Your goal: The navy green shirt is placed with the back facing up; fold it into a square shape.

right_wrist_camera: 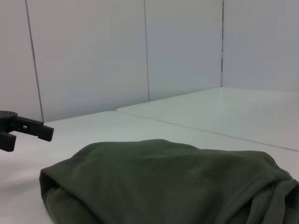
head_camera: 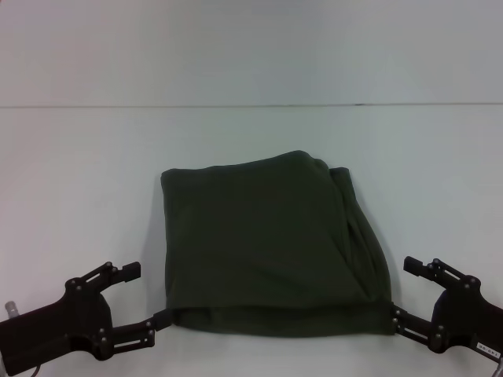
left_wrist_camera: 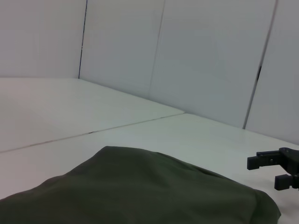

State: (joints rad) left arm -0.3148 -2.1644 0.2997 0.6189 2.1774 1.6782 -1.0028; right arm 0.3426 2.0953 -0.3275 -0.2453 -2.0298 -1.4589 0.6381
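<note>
Head view: jaws spread wide, the left gripper and right gripper flank the near corners of the navy green shirt, folded roughly square on the white table.

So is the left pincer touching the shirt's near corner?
Touching, it seems. In the head view the left pincer is open, its lower finger tip meeting the near corner of the navy green shirt.
</note>
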